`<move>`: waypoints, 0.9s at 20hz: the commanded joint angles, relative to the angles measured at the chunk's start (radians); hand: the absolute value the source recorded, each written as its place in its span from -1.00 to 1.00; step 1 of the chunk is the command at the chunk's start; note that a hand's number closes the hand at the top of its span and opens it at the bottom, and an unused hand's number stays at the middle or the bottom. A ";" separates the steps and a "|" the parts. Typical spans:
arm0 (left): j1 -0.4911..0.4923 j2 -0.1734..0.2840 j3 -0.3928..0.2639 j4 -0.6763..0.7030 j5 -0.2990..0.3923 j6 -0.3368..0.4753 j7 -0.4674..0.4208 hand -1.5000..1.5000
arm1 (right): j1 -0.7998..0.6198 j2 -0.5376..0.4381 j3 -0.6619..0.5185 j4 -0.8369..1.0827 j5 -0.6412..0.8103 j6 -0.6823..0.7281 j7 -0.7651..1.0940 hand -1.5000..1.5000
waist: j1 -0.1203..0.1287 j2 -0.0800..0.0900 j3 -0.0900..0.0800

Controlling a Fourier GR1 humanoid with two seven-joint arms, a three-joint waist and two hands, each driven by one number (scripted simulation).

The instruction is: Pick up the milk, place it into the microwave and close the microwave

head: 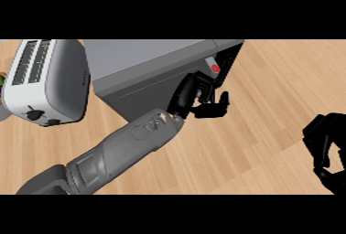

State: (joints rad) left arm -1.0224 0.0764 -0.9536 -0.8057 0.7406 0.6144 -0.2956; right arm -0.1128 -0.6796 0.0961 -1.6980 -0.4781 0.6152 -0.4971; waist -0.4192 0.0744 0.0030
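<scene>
The grey microwave [155, 59] stands at the top middle of the wooden counter, and its dark door [145, 91] lies flat against its front. A red button [215, 68] shows on the panel at its right end. My left hand [196, 98] reaches in from the lower left and rests open against the door's right edge, just below that panel, holding nothing. Low at the right edge, my right hand [326, 148] is open and empty, fingers relaxed. No milk shows anywhere in the view.
A white toaster [47, 80] sits left of the microwave, close to its side. A bit of something green [2, 78] peeks in at the left edge. Bare wooden counter [263, 105] stretches to the right of the microwave.
</scene>
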 commanded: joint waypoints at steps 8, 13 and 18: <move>-0.081 -0.072 0.000 0.028 0.018 0.029 -0.022 1.00 | -0.001 -0.007 0.060 -0.109 -0.015 0.055 -0.001 1.00 | -0.057 0.005 0.004; -0.076 -0.072 0.001 0.022 0.034 0.051 -0.030 1.00 | 0.004 -0.007 0.074 -0.146 -0.028 0.049 0.016 1.00 | -0.070 0.005 0.004; -0.030 -0.072 0.116 0.031 0.088 0.201 -0.083 1.00 | 0.027 0.002 0.078 -0.163 -0.033 0.025 0.027 1.00 | -0.020 -0.006 -0.003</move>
State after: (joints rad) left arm -0.9930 0.0764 -0.9291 -0.8206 0.7965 0.7289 -0.3599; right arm -0.0985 -0.6824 0.1711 -1.8493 -0.5076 0.6229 -0.4494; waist -0.4564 0.0698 0.0023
